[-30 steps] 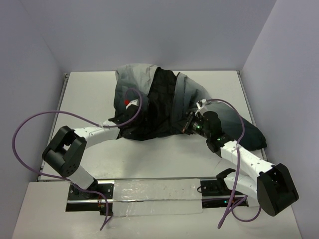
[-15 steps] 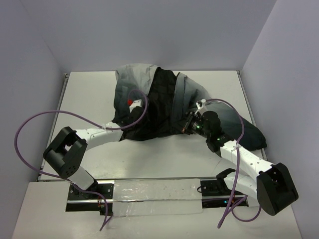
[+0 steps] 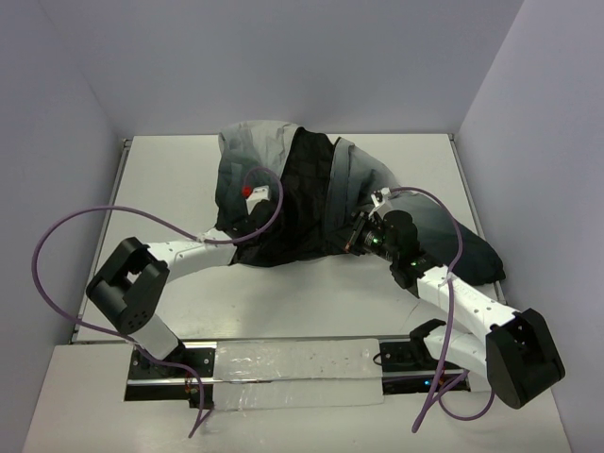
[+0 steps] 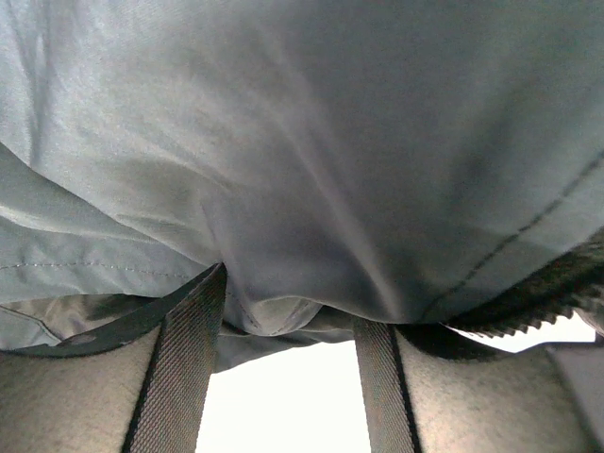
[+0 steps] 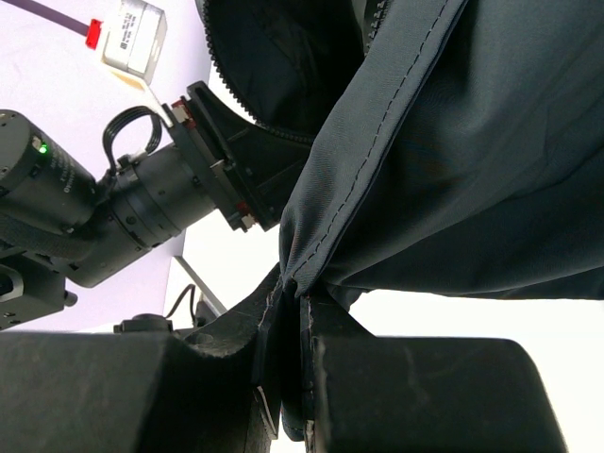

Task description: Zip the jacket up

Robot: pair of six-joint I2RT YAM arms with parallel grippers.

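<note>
The jacket (image 3: pixel 260 142) lies bunched at the middle back of the table, with its grey shell up and its black lining (image 3: pixel 302 198) exposed. My left gripper (image 3: pixel 253 215) is at the jacket's left lower part. In the left wrist view it (image 4: pixel 291 302) is open, and grey shell fabric (image 4: pixel 311 160) drapes over both fingertips (image 4: pixel 193 330). Zipper teeth (image 4: pixel 528 307) show at the right there. My right gripper (image 3: pixel 347 236) is shut on the jacket's dark front edge (image 5: pixel 377 142), pinched between its pads (image 5: pixel 291 302). A zipper row (image 5: pixel 219 80) curves above.
The white table (image 3: pixel 170 179) is walled by grey panels on three sides. The left arm's wrist (image 5: pixel 142 208) shows close in the right wrist view. Purple cables (image 3: pixel 85 226) loop over both arms. The jacket's dark sleeve (image 3: pixel 472 250) reaches the right edge.
</note>
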